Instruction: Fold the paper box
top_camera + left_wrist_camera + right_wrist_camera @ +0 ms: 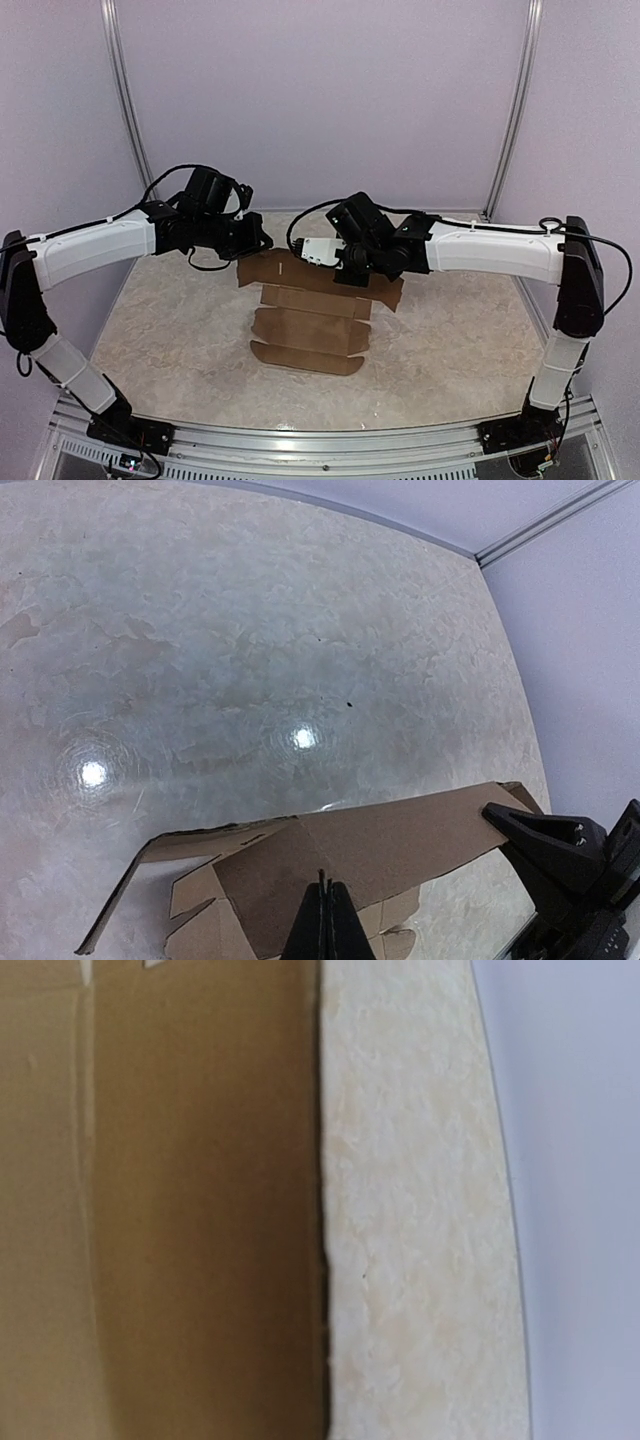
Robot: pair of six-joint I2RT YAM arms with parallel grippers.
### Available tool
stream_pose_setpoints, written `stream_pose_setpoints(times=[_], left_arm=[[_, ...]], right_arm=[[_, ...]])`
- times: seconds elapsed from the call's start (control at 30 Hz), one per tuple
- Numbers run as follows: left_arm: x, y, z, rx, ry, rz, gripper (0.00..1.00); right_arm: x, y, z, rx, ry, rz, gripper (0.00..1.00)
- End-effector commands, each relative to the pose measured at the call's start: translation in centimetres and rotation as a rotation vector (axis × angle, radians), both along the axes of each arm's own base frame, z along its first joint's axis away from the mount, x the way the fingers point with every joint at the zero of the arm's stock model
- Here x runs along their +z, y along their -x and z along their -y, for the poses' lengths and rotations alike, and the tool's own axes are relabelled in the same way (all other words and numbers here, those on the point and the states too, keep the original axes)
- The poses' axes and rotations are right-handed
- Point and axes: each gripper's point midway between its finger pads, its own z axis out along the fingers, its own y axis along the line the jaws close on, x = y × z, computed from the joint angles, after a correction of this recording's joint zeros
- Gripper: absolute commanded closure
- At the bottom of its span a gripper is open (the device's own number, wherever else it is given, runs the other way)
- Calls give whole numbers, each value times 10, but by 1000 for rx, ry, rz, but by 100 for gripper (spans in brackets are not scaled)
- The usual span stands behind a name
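The paper box (310, 320) is a flat brown die-cut sheet in the middle of the table, with its far panel raised. In the left wrist view that panel (380, 850) stands face-on. My left gripper (324, 880) is shut, its tips together against the panel's near face with nothing between them. From above, the left gripper (262, 243) sits at the sheet's far left corner. My right gripper (350, 272) is at the panel's right end, where its black finger (530, 835) lies over the cardboard. Its own view shows only cardboard (150, 1210), table and wall, not its fingers.
The marbled table (450, 340) extends on both sides of the sheet. White walls with metal posts (510, 110) close in the back and sides. A metal rail (320, 445) with both arm bases runs along the near edge.
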Motion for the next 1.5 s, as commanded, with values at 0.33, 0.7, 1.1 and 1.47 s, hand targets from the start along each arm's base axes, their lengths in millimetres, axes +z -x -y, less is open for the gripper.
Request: stream_pose_setpoints(times=[0.33, 0.7, 1.1, 1.47], left_arm=[[-8, 11, 16, -54, -28, -13, 100], [5, 12, 33, -90, 33, 6, 100], [22, 10, 38, -93, 70, 45, 100], [-19, 25, -12, 5, -128, 21, 100]], right_arm=[[42, 10, -6, 4, -150, 32, 100], [44, 23, -13, 31, -187, 2, 100], [35, 28, -19, 34, -203, -37, 100], [6, 16, -8, -43, -179, -161, 100]])
